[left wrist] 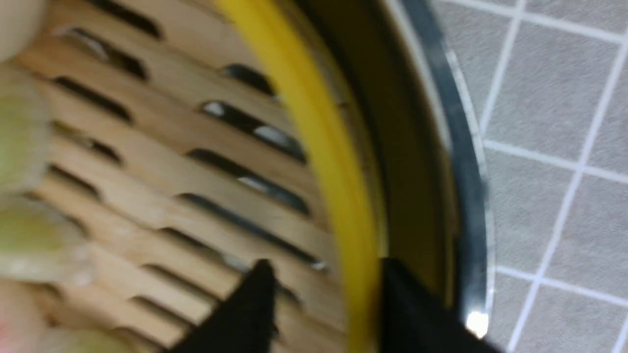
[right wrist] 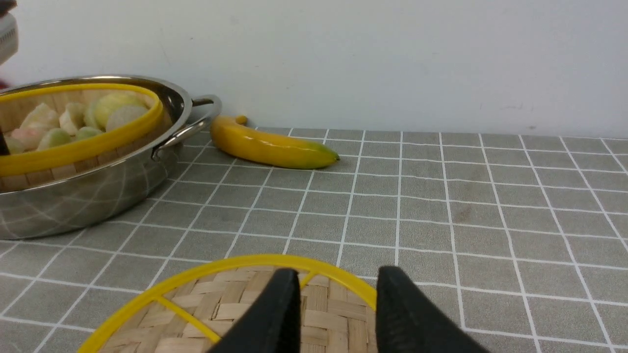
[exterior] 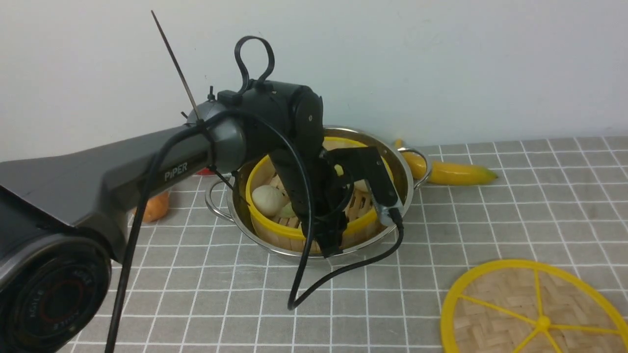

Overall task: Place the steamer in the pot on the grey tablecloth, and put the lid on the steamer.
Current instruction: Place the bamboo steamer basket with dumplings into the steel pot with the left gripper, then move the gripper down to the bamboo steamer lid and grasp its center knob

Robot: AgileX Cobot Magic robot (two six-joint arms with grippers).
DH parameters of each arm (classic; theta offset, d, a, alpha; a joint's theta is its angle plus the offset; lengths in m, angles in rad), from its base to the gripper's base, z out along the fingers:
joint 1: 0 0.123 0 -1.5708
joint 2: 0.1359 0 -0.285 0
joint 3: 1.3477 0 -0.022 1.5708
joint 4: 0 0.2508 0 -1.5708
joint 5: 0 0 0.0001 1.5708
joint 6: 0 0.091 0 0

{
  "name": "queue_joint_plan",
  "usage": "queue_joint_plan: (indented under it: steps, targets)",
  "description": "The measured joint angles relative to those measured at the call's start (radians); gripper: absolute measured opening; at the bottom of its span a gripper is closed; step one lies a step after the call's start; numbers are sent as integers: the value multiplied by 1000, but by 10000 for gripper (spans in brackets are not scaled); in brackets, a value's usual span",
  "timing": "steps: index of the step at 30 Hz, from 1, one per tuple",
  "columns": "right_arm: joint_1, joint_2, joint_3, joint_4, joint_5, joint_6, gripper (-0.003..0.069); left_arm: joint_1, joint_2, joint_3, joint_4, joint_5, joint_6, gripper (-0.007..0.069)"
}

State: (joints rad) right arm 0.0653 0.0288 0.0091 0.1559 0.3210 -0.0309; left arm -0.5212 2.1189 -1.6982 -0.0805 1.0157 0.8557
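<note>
The steamer [exterior: 255, 196], a yellow-rimmed bamboo basket with pale buns, sits inside the shiny pot [exterior: 407, 181] on the grey tablecloth [exterior: 490, 220]. My left gripper [exterior: 327, 245] reaches down over the steamer's near wall. In the left wrist view the left gripper [left wrist: 324, 267] is open, one finger inside the basket and the other outside the yellow rim [left wrist: 314, 127], close to the pot's rim [left wrist: 456, 147]. The lid [exterior: 530, 314] lies flat at the front right. My right gripper [right wrist: 336, 274] hovers open on the near side of the lid [right wrist: 235, 304], holding nothing.
A yellow banana [exterior: 456, 172] lies by the wall just right of the pot's handle. An orange object [exterior: 154, 206] sits left of the pot, partly behind my left arm. The arm's black cable [exterior: 314, 289] loops onto the cloth in front of the pot.
</note>
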Motion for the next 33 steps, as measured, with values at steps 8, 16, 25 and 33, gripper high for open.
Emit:
queue_joint_plan:
  steps: [8, 16, 25, 33]
  targets:
    - [0, 0, 0, 0, 0, 0, 243, 0, -53, -125, 31, 122, -96, 563]
    - [0, 0, 0, 0, 0, 0, 243, 0, -200, -329, 36, 191, -284, 505]
    - [0, 0, 0, 0, 0, 0, 243, 0, -353, -439, 33, 196, -667, 261]
    - [0, 0, 0, 0, 0, 0, 243, 0, -364, -441, 75, 150, -680, 129]
